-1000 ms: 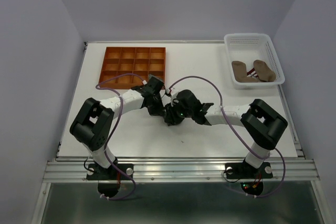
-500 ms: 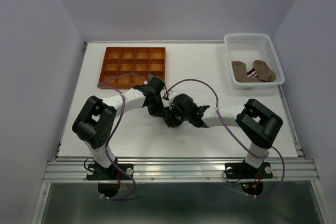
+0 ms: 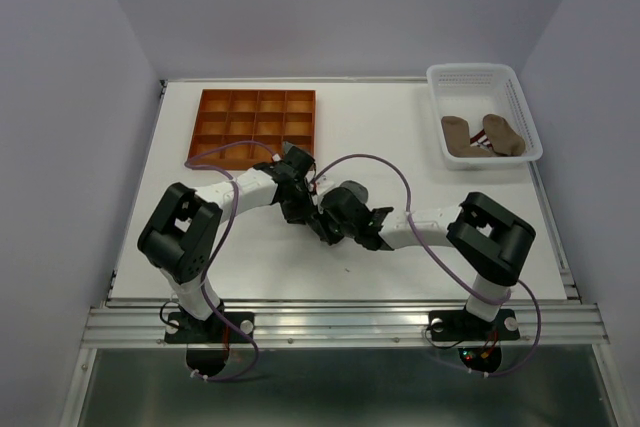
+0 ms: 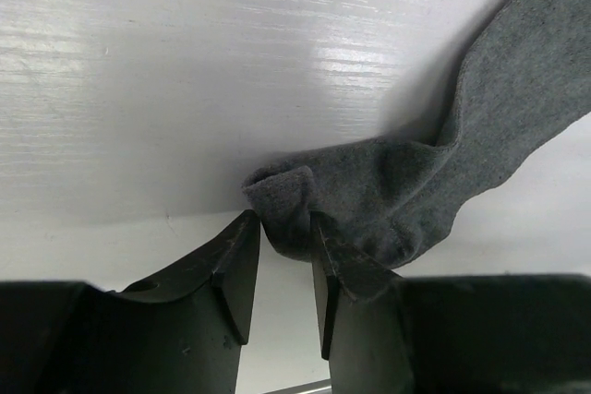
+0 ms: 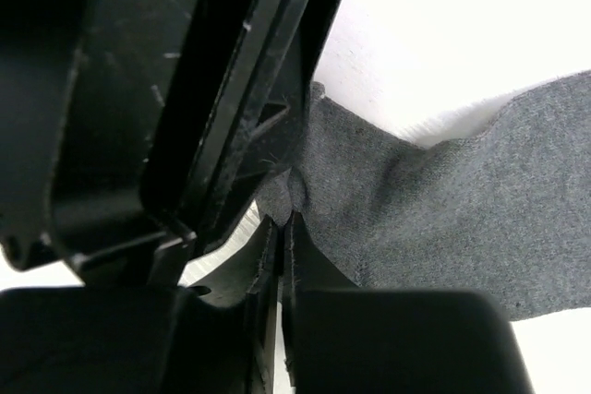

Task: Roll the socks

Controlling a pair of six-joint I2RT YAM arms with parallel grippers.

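Observation:
A grey sock (image 4: 416, 191) lies on the white table, its folded end bunched between the tips of my left gripper (image 4: 283, 228). Those jaws stand apart, one on each side of the fold. In the right wrist view the same grey sock (image 5: 462, 209) spreads to the right, and my right gripper (image 5: 282, 220) is shut, pinching its edge at the tips. The left gripper's black body (image 5: 185, 89) sits right against it. From above, both grippers (image 3: 305, 209) (image 3: 326, 227) meet at mid-table and hide most of the sock. Two tan-brown socks (image 3: 483, 137) lie in the basket.
A white mesh basket (image 3: 470, 69) stands at the back right. An orange compartment tray (image 3: 253, 125) lies at the back left, just behind the left arm. Purple cables loop over both arms.
The left jaws have opened from shut. The right jaws have closed on the sock's edge, and the right wrist has slid a little leftward toward the left gripper.

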